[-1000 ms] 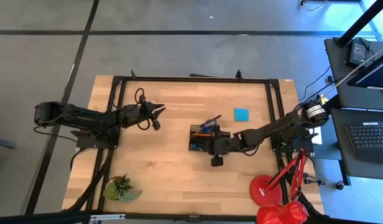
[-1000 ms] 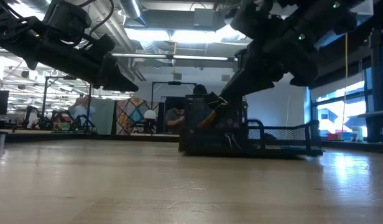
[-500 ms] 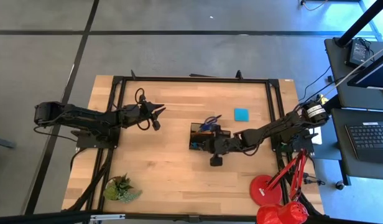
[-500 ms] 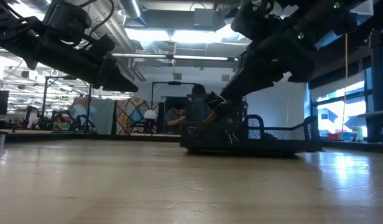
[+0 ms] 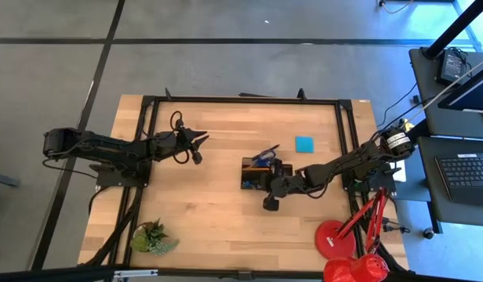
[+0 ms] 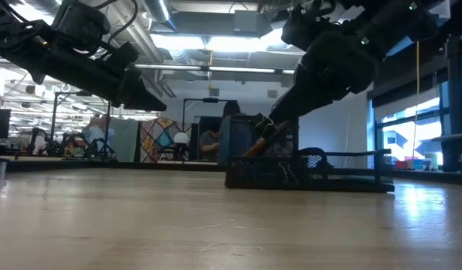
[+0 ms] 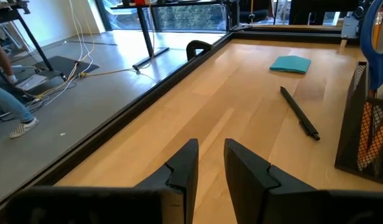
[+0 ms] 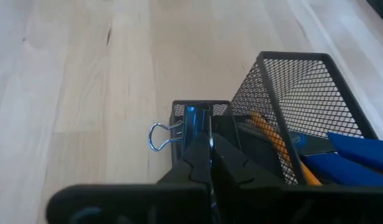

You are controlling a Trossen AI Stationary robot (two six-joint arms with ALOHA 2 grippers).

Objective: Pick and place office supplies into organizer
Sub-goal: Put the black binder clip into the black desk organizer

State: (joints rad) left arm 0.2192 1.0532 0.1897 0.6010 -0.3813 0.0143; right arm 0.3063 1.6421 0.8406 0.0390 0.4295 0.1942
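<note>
Organizer: one black mesh tray [image 5: 257, 173] near the middle of the tabletop, a little toward the right edge; it has a tall cup section and lower compartments.
In the cup: blue-handled scissors [image 8: 350, 158] and at least one orange pencil [image 8: 275, 146], both standing tilted.
Clip: one binder clip [image 8: 179, 132] at the tray's low front wall, wire loop poking outward over the wood.
Right gripper [image 8: 210, 146]: over the tray, fingers pressed together right at the clip; I cannot tell whether it pinches the clip or only touches it.
Pen: one black pen [image 7: 299, 112] lying flat on the tabletop beside the tray, apart from it.
Note pad: one blue square [image 5: 304, 144] toward the far right corner, well clear of the tray.
Left gripper [image 5: 201, 138]: held above the left half of the tabletop, fingers slightly apart, empty.
Lamp: one red lamp [image 5: 339, 239] at the near right corner.
Plant: one green plant [image 5: 151, 236] at the near left corner.
</note>
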